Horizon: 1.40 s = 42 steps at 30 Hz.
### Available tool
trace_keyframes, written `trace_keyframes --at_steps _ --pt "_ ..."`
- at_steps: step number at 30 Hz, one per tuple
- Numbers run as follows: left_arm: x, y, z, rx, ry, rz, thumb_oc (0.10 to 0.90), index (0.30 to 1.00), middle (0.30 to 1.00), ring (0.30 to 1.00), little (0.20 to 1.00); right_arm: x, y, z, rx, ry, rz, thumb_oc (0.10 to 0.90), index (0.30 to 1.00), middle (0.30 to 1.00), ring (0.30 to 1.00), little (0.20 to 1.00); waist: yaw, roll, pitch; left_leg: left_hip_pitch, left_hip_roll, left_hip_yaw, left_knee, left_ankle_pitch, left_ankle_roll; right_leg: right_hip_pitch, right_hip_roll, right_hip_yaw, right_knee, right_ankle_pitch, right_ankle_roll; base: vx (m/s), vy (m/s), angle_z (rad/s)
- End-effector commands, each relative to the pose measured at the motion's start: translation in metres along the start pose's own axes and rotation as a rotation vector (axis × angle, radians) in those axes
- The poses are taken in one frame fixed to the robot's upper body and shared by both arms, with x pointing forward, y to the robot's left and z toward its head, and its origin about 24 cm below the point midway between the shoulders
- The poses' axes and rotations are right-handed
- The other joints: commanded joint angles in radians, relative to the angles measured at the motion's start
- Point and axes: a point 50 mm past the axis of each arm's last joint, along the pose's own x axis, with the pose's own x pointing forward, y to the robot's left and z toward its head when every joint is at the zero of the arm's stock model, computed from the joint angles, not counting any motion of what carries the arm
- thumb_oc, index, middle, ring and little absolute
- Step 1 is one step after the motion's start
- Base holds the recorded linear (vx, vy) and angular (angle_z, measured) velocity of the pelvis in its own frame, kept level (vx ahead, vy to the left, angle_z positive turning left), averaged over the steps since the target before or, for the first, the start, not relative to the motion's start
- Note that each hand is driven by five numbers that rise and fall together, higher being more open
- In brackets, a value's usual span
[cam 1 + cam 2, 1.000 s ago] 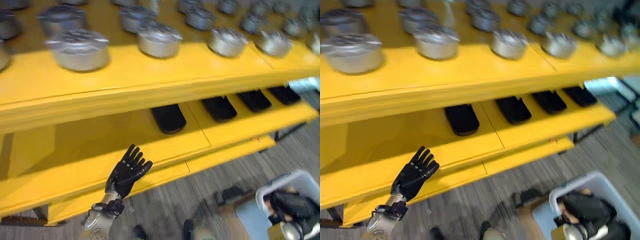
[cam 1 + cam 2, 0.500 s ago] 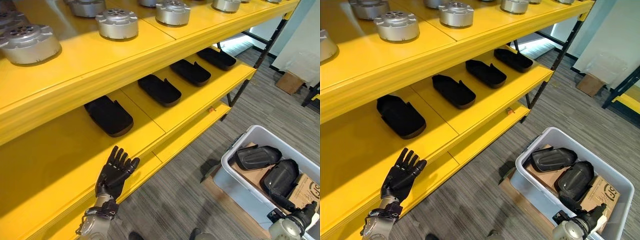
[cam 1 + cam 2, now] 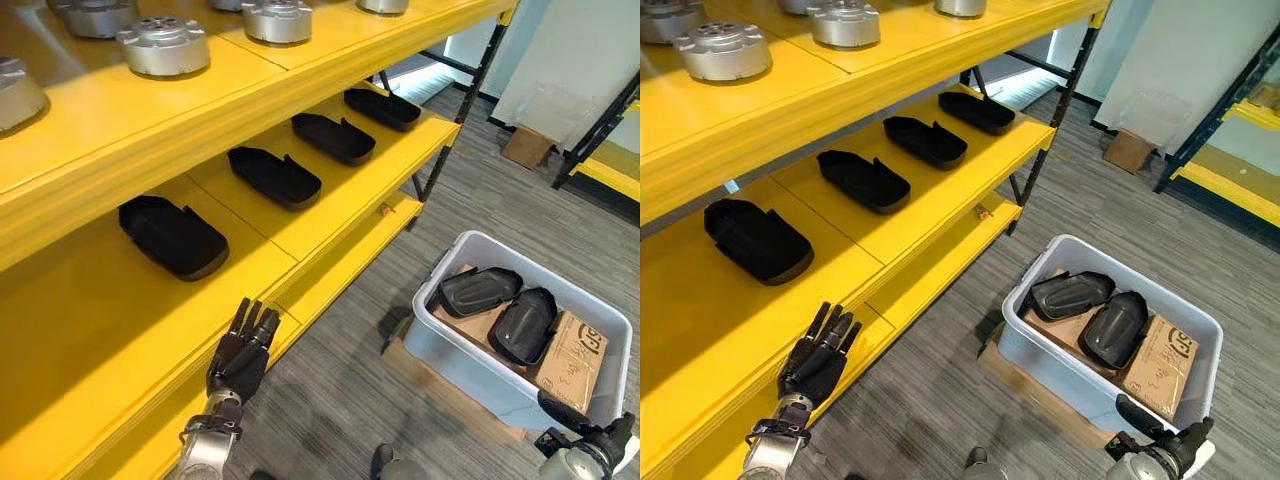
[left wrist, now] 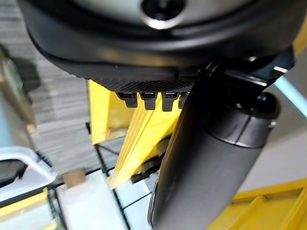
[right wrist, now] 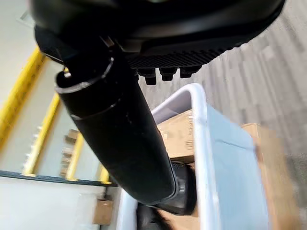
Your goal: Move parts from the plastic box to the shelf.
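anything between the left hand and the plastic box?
Bare grey floor between left hand and plastic box, seen in both eye views.

The scene is evenly and brightly lit from above. Soft shadow is cast beneath the shelf [image 3: 330,95] boards. Close surfaces beside each hand are blurred.

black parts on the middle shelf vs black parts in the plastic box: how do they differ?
The shelf parts are flat, elongated and tray-like, with a matte look; the box parts are rounded, domed shells with some sheen. The shelf parts lie spaced in a row along the yellow shelf; the box parts sit close together on cardboard inside the plastic box. There are four on the shelf and two in the box. Both sets are black.
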Motion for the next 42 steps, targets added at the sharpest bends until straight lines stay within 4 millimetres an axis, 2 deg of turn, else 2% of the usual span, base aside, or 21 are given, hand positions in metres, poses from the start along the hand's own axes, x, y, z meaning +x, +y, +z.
trace_keyframes --at_steps 1,5,8,10,12,13,14,16,17,18,19,21,22,23,27,29,32,35,42 --pt "0.016 -0.043 0.02 0.015 -0.09 -0.212 0.9 1.0 1.0 1.0 1.0 0.007 -0.009 0.078 0.022 -0.412 -0.058 0.9 1.0 1.0 1.0 1.0 -0.008 0.022 -0.039 0.147 -0.013 -0.12 -0.009 -0.107 0.002 -0.103 0.082 0.018 0.035 0.054 0.009 -0.05 -0.191 -0.22" --pt "0.02 -0.054 0.011 -0.002 -0.032 -0.253 0.9 1.0 1.0 1.0 1.0 -0.002 -0.001 0.101 -0.022 -0.548 -0.009 0.9 1.0 1.0 1.0 1.0 -0.029 0.031 -0.046 0.144 -0.003 -0.117 -0.009 -0.1 -0.01 -0.09 0.118 0.046 0.009 0.038 -0.015 -0.1 -0.243 -0.21" --pt "0.019 -0.06 0.006 -0.008 -0.022 -0.276 0.9 1.0 1.0 1.0 1.0 -0.01 0.014 0.12 -0.069 -0.657 0.081 0.9 1.0 1.0 1.0 1.0 -0.02 0.037 -0.047 0.123 0.016 -0.169 -0.009 -0.091 -0.025 -0.073 0.147 0.094 -0.006 0.016 -0.032 -0.07 -0.164 -0.43" --pt "0.018 -0.059 0.009 -0.019 -0.055 -0.265 0.9 1.0 1.0 1.0 1.0 -0.015 0.027 0.13 -0.1 -0.714 0.171 0.9 1.0 1.0 1.0 1.0 0.005 0.039 -0.049 0.097 0.03 -0.263 -0.009 -0.079 -0.038 -0.049 0.17 0.156 -0.02 -0.002 -0.043 0.03 -0.102 -1.05" --pt "0.017 -0.058 0.011 -0.022 -0.075 -0.254 0.9 1.0 1.0 1.0 1.0 -0.017 0.034 0.133 -0.116 -0.728 0.227 0.9 1.0 1.0 1.0 1.0 0.023 0.04 -0.049 0.089 0.027 -0.323 -0.005 -0.079 -0.042 -0.038 0.179 0.195 -0.023 -0.012 -0.049 0.09 -0.088 -1.54" --pt "0.014 -0.056 0.016 -0.034 -0.117 -0.224 0.9 1.0 1.0 1.0 1.0 -0.02 0.048 0.131 -0.095 -0.67 0.353 0.9 1.0 1.0 1.0 1.0 0.058 0.045 -0.046 0.079 0.006 -0.45 0.007 -0.077 -0.044 -0.021 0.195 0.268 -0.028 -0.027 -0.06 0.05 -0.142 -1.42" --pt "0.012 -0.054 0.019 -0.036 -0.138 -0.211 0.9 1.0 1.0 1.0 1.0 -0.021 0.053 0.13 -0.082 -0.647 0.391 0.9 1.0 1.0 1.0 1.0 0.073 0.04 -0.043 0.061 -0.006 -0.484 0.023 -0.066 -0.034 -0.026 0.197 0.287 -0.026 -0.018 -0.075 0.05 -0.146 -1.68" --pt "0.011 -0.055 0.024 -0.02 -0.151 -0.219 0.9 1.0 1.0 1.0 1.0 -0.023 0.06 0.131 -0.074 -0.661 0.425 0.9 1.0 1.0 1.0 1.0 0.099 0.039 -0.039 0.04 -0.042 -0.547 0.061 -0.091 -0.012 -0.009 0.203 0.319 -0.029 -0.024 -0.085 0.02 -0.091 -2.05" --pt "0.012 -0.055 0.025 0.003 -0.144 -0.235 0.9 1.0 1.0 1.0 1.0 -0.026 0.063 0.132 -0.062 -0.666 0.441 0.9 1.0 1.0 1.0 1.0 0.107 0.041 -0.041 0.031 -0.073 -0.562 0.053 -0.11 0.004 -0.007 0.206 0.328 -0.024 -0.026 -0.085 0.07 -0.021 -1.53" --pt "0.012 -0.054 0.026 0.009 -0.139 -0.243 0.9 1.0 1.0 1.0 1.0 -0.028 0.065 0.132 -0.056 -0.672 0.441 0.9 1.0 1.0 1.0 1.0 0.107 0.046 -0.041 0.03 -0.082 -0.57 0.035 -0.106 0.006 -0.007 0.21 0.331 -0.021 -0.027 -0.083 0.09 0.036 -1.12" --pt "0.012 -0.053 0.025 0.012 -0.132 -0.249 0.9 1.0 1.0 1.0 1.0 -0.031 0.067 0.132 -0.05 -0.67 0.445 0.9 1.0 1.0 1.0 1.0 0.109 0.053 -0.041 0.027 -0.089 -0.587 0.0 -0.083 0.001 -0.002 0.216 0.337 -0.023 -0.029 -0.079 0.15 0.086 -0.75" --pt "0.014 -0.052 0.022 -0.003 -0.139 -0.244 0.9 1.0 1.0 1.0 1.0 -0.042 0.08 0.126 -0.061 -0.665 0.497 0.9 1.0 1.0 1.0 1.0 0.138 0.053 -0.02 -0.095 -0.074 -0.68 -0.005 -0.001 -0.032 0.049 0.209 0.389 -0.039 -0.048 -0.078 0.26 0.193 -0.18" --pt "0.014 -0.051 0.02 -0.007 -0.138 -0.248 0.9 1.0 1.0 1.0 1.0 -0.045 0.082 0.123 -0.068 -0.659 0.521 0.9 1.0 1.0 1.0 1.0 0.138 0.056 -0.014 -0.096 -0.063 -0.674 -0.003 0.003 -0.031 0.057 0.196 0.384 -0.032 -0.058 -0.076 0.31 0.3 -0.42" --pt "0.015 -0.049 0.017 0.014 -0.129 -0.27 0.9 1.0 1.0 1.0 1.0 -0.047 0.077 0.121 -0.076 -0.66 0.527 0.9 1.0 1.0 1.0 1.0 0.121 0.063 -0.021 -0.076 -0.058 -0.657 -0.009 -0.011 -0.024 0.049 0.188 0.372 -0.016 -0.065 -0.073 0.28 0.277 -0.87" --pt "0.015 -0.045 0.019 0.019 -0.116 -0.254 0.9 1.0 1.0 1.0 1.0 -0.054 0.079 0.107 -0.088 -0.628 0.558 0.9 1.0 1.0 1.0 1.0 0.105 0.067 -0.041 -0.019 -0.09 -0.645 -0.009 -0.076 0.01 0.033 0.179 0.366 0.02 -0.083 -0.067 0.24 0.179 -0.46" --pt "0.014 -0.044 0.018 0.021 -0.111 -0.251 0.9 1.0 1.0 1.0 1.0 -0.056 0.08 0.106 -0.093 -0.634 0.561 0.9 1.0 1.0 1.0 1.0 0.106 0.066 -0.044 -0.011 -0.096 -0.644 -0.009 -0.084 0.015 0.032 0.178 0.364 0.023 -0.083 -0.065 0.1 0.078 -0.13" --pt "0.013 -0.043 0.017 0.032 -0.102 -0.256 0.9 1.0 1.0 1.0 1.0 -0.058 0.081 0.107 -0.1 -0.678 0.555 0.9 1.0 1.0 1.0 1.0 0.107 0.065 -0.049 -0.003 -0.102 -0.642 -0.009 -0.094 0.021 0.031 0.172 0.361 0.024 -0.078 -0.058 0.05 0.049 -0.02" --pt "0.014 -0.043 0.016 0.043 -0.094 -0.257 0.9 1.0 1.0 1.0 1.0 -0.066 0.08 0.119 -0.069 -0.792 0.531 0.9 1.0 1.0 1.0 1.0 0.107 0.068 -0.052 -0.001 -0.105 -0.64 -0.009 -0.102 0.024 0.025 0.163 0.356 0.021 -0.07 -0.049 0.04 0.045 0.07" --pt "0.013 -0.041 0.016 0.049 -0.078 -0.266 0.9 1.0 1.0 1.0 1.0 -0.071 0.083 0.122 -0.074 -0.824 0.54 0.9 1.0 1.0 1.0 1.0 0.109 0.075 -0.053 0.01 -0.116 -0.634 -0.009 -0.118 0.039 0.021 0.157 0.354 0.045 -0.085 -0.044 0.04 0.048 -0.04"
